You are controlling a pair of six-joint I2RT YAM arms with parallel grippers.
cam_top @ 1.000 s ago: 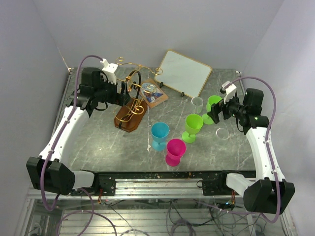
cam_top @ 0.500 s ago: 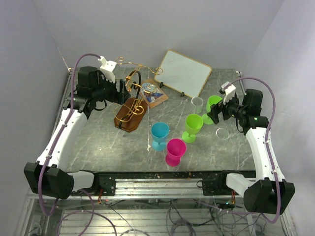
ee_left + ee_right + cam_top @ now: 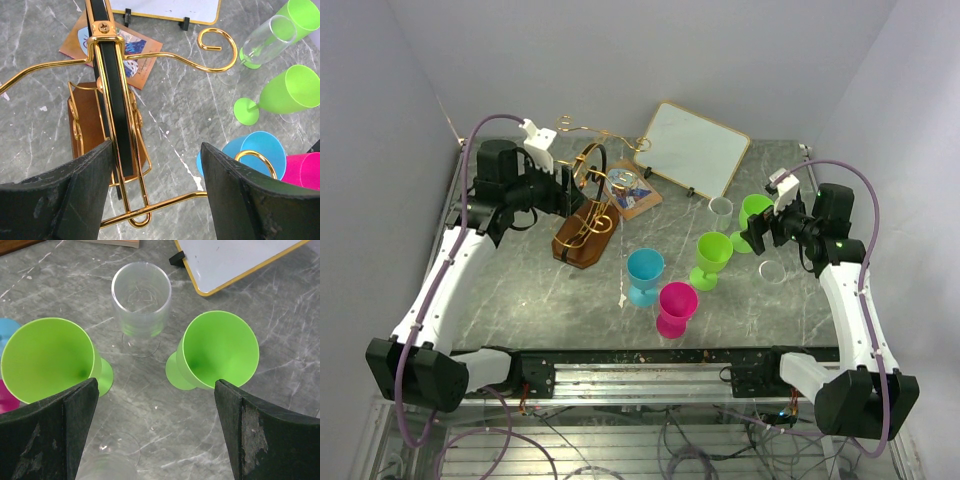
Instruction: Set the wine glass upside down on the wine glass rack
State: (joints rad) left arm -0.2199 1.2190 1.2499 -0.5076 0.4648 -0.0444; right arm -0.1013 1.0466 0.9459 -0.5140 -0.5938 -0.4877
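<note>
The gold wire wine glass rack (image 3: 588,200) stands on its brown wooden base (image 3: 578,246) at the back left. My left gripper (image 3: 574,186) hovers at the rack, open, and grips nothing. In the left wrist view a low gold arm (image 3: 165,202) of the rack (image 3: 107,37) crosses the gap between the fingers of the left gripper (image 3: 156,150). My right gripper (image 3: 760,232) is open above the glasses on the right. Below the right gripper (image 3: 156,385) stand a clear wine glass (image 3: 141,297) and two green ones (image 3: 47,357) (image 3: 220,350), all upright.
A blue glass (image 3: 645,273), a pink glass (image 3: 677,306) and a second clear glass (image 3: 772,272) stand on the grey table. A white tilted board (image 3: 692,148) leans at the back. A printed card (image 3: 632,190) lies beside the rack.
My left gripper has drawn back a little to the left at the rack, and its jaws have narrowed somewhat. The right arm and the glasses have not moved.
</note>
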